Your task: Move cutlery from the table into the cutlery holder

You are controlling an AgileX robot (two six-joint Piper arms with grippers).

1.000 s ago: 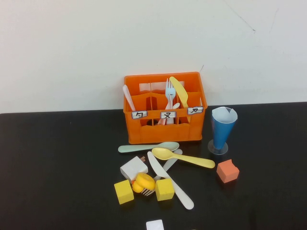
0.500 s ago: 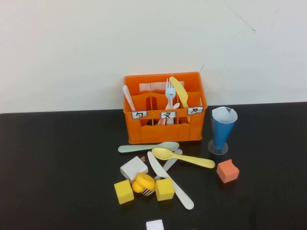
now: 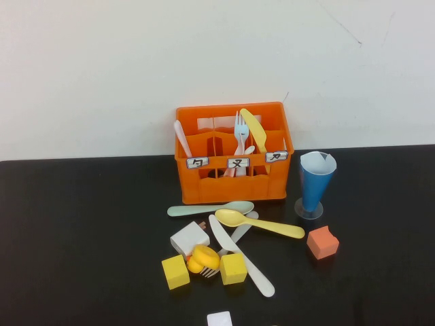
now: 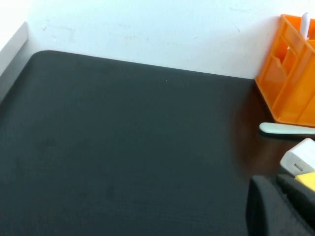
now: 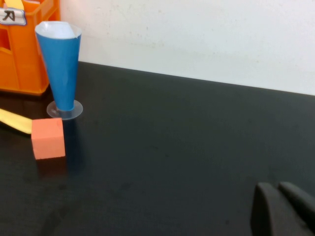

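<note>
High view showed the orange crate [image 3: 233, 154] upright; at its 6 o'clock lay the fork [image 3: 230, 246], tines under the yellow duck [image 3: 203, 258]. Left wrist view: left gripper [image 4: 280, 206], fingers pressed together. Right wrist view: right gripper [image 5: 284, 209] likewise clenched, empty.

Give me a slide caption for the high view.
Orange cutlery holder behind scattered cutlery, blocks and blue cup; neither gripper in view.

The surface [image 3: 81, 231] lies bare on the left and far right. Before the crate [image 3: 233, 182], the fork [image 3: 228, 248] is hemmed in by spoons, knife [image 3: 241, 257], duck [image 3: 203, 259] and blocks; the cup [image 3: 316, 180] flanks the crate's right.

Left gripper [image 4: 280, 206] and right gripper [image 5: 283, 209] hang well above bare surface.
</note>
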